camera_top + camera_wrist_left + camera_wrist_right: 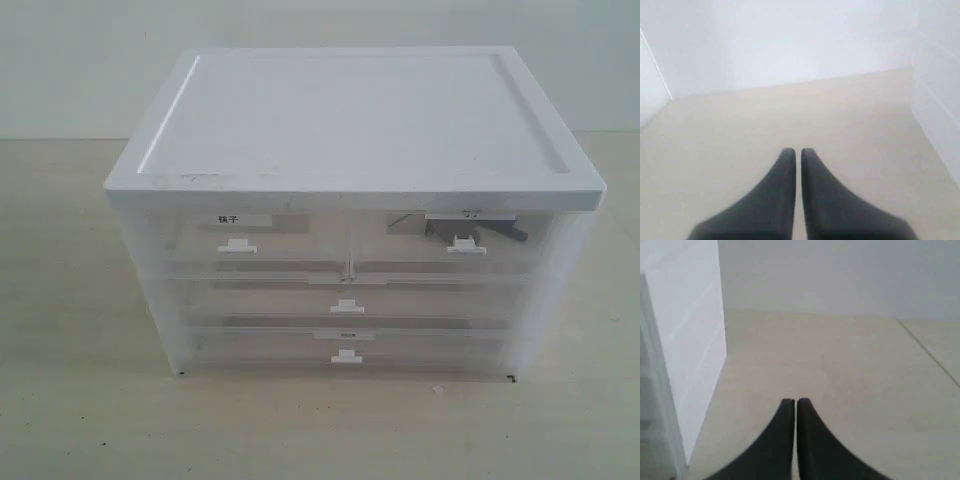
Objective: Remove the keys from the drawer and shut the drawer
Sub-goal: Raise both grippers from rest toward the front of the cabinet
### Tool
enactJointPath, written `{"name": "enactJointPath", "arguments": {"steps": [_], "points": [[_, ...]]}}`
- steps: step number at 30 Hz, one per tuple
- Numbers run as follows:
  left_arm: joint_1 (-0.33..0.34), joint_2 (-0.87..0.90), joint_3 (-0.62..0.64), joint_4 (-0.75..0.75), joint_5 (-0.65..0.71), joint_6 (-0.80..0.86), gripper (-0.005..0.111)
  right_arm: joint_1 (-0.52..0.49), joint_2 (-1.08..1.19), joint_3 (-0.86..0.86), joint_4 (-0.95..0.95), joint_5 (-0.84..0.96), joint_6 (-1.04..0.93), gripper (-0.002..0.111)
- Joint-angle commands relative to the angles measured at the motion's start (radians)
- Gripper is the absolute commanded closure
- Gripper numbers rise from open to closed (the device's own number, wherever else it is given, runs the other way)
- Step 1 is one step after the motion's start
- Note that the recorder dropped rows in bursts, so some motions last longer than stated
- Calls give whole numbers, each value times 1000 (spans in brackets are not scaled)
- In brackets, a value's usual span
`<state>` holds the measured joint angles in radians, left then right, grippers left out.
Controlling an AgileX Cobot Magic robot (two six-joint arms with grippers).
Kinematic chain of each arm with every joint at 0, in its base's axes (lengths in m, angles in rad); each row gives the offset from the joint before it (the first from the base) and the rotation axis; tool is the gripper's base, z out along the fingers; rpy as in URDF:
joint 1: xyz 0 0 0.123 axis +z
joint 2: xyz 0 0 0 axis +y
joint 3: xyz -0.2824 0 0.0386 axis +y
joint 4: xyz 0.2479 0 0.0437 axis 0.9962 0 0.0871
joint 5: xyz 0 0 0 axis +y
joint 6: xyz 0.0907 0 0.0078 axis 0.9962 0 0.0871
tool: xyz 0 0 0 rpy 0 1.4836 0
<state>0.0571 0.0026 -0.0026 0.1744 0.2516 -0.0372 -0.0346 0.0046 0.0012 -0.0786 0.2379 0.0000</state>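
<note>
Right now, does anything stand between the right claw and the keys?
Yes. The drawer is shut, and its clear front covers the keys, which show only as dark shapes behind it. The right claw is shut, beside the cabinet.

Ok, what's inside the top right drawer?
Through the closed drawer front, dark blurred shapes show beside its label; what they are, and anything deeper, is hidden.
</note>
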Motion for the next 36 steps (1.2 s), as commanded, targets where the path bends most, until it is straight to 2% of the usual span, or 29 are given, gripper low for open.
{"name": "enactJointPath", "arguments": {"steps": [1,6,10,13,15,18,21,24,27,31,36], "points": [[2,-3,3,5,-167,-35,102,-6,-5,-1,-10,-212,-11,108],[2,-3,3,-54,-378,-116,102,-6,-5,-1,-10,-444,32,108],[2,-3,3,-54,-553,-351,102,-6,-5,-1,-10,-586,181,108],[2,-3,3,-54,-574,-552,102,-6,-5,-1,-8,-643,360,108],[2,-3,3,-31,-577,-625,102,-6,-5,-1,-8,-682,435,108],[2,-3,3,99,-600,-680,102,-6,-5,-1,-5,-780,500,108],[2,-3,3,321,-637,-876,102,-6,-5,-1,-19,-865,549,108],[2,12,3,582,-800,-1055,102,-6,-5,-18,-85,-849,555,108],[2,83,-26,733,-905,-1151,102,-6,44,-93,-142,-839,516,108],[2,222,-90,865,-973,-1160,102,-6,150,-198,-185,-839,555,108],[2,407,-92,940,-1183,-940,102,-6,334,-334,-292,-833,578,108]]}}
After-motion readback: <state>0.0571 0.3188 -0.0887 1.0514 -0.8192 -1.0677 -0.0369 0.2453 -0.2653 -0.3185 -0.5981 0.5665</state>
